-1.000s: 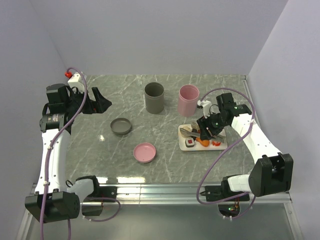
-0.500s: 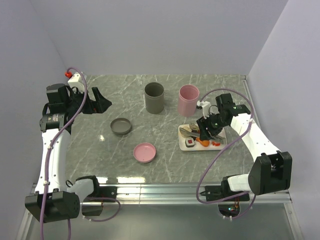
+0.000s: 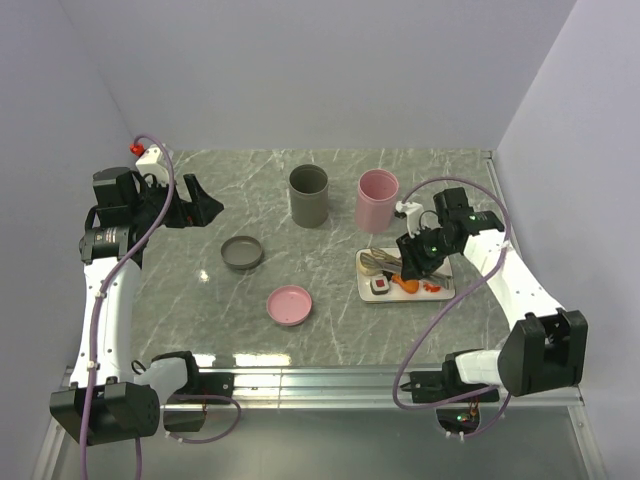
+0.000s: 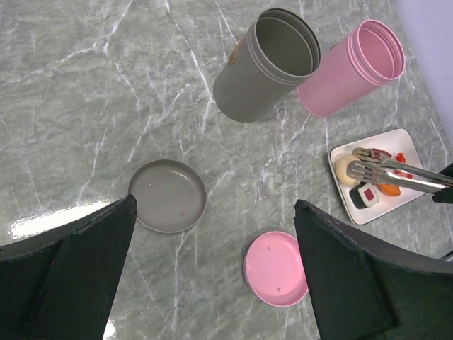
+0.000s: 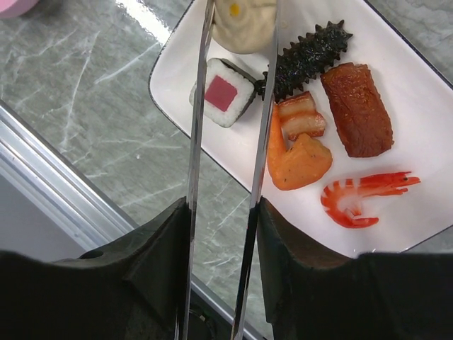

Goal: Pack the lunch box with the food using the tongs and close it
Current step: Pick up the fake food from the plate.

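My right gripper [image 5: 221, 212] is shut on the tongs [image 5: 195, 142], one finger pressing on each metal arm. The tongs [image 3: 380, 262] reach left over the white plate [image 5: 425, 142], their tips on either side of the pale round ball [image 5: 244, 25]. Also on the plate lie a red-centred sushi roll [image 5: 225, 92], a dark spiky oval [image 5: 311, 57], a brown sausage [image 5: 357, 110], orange fried bits [image 5: 301, 159] and a shrimp [image 5: 361, 198]. The lunch box's grey tub [image 3: 308, 195] and pink tub [image 3: 377, 199] stand open at the back. My left gripper [image 3: 205, 208] hangs open and empty at the far left.
A grey lid [image 3: 242, 253] and a pink lid [image 3: 289, 304] lie flat on the marble table [image 3: 200, 300] left of the plate. White walls close in the back and the right side. A metal rail [image 3: 330, 378] runs along the near edge.
The right jaws have squeezed the tongs' arms closer together over the plate. The left arm has not moved.
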Available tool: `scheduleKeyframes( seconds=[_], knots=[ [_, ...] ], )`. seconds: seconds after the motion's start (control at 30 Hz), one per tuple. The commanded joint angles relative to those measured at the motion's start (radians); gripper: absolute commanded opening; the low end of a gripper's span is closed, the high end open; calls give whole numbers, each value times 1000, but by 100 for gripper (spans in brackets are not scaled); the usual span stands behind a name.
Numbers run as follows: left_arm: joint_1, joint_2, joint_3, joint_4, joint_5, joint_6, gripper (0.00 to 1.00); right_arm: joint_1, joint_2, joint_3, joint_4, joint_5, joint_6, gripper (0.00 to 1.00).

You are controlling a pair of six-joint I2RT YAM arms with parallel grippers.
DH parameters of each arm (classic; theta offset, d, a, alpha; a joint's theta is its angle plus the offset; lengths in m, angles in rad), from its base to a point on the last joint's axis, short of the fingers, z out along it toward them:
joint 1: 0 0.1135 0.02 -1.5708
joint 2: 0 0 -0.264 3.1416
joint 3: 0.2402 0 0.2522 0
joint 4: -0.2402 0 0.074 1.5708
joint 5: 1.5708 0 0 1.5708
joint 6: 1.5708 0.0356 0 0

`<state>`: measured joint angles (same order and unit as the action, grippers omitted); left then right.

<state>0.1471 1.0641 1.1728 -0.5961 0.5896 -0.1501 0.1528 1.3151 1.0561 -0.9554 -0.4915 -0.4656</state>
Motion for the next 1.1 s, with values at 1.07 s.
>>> scheduleKeyframes(
  seconds=[1.07],
  knots=[
    [0, 39, 37, -11, 7, 24, 99, -148, 24, 602, 32, -76, 199, 38]
  ],
)
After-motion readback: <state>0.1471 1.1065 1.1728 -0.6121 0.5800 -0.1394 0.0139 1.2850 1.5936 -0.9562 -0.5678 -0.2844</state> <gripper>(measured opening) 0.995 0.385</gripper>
